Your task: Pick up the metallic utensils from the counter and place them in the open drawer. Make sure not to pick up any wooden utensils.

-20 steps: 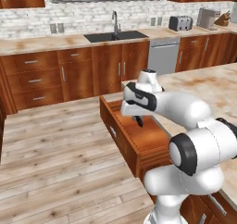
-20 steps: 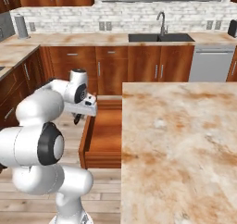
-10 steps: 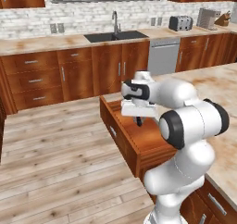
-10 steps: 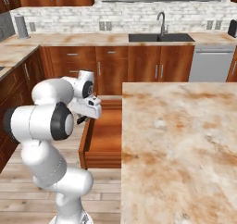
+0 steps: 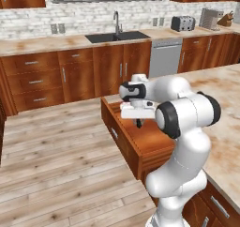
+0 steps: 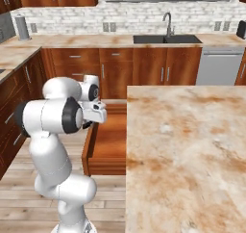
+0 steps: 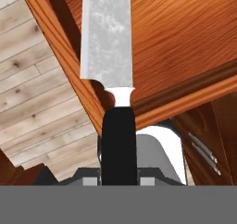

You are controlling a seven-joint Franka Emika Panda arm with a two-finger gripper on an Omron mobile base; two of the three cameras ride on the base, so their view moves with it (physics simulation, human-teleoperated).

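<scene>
My gripper (image 5: 138, 123) grips the knife (image 7: 109, 61) by its black handle – stiff, light, probably slick. Holding the handle keeps the blade pointed over the drawer (image 5: 150, 139).

The knife (image 7: 109, 56) has a mottled, matt silver metal blade and a smooth black handle. The drawer (image 7: 185, 42) is red-brown wood with a clear grain and slight sheen. The countertop (image 6: 187, 150) is polished beige stone, marbled orange-brown. Floorboards (image 5: 56, 165) look pale, knotty.

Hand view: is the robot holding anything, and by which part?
Yes: the tool holds the knife by its black handle, blade pointing out over the drawer.
</scene>
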